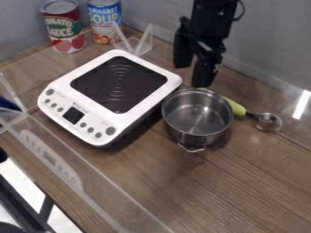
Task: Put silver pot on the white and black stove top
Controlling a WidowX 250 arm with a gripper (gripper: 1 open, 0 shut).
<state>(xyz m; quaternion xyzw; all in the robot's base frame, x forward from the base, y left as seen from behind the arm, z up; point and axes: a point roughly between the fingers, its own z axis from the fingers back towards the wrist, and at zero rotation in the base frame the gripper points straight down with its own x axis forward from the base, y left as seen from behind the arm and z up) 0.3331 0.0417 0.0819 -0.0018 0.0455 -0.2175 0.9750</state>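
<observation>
The silver pot [195, 119] stands empty and upright on the wooden table, just right of the stove top [115, 84], with its rim near the stove's right corner. The stove top is a white square casing with a black ringed glass surface and a button panel on its near-left edge; nothing stands on it. My gripper [195, 73] hangs on the black arm above the pot's far rim, pointing down. Its fingers stand apart and hold nothing; it is clear of the pot.
A green-handled metal spoon [257, 117] lies right of the pot. Two cans [61, 25] [105, 18] stand at the back left by the wall. Clear plastic walls [73, 164] edge the table at the front and left.
</observation>
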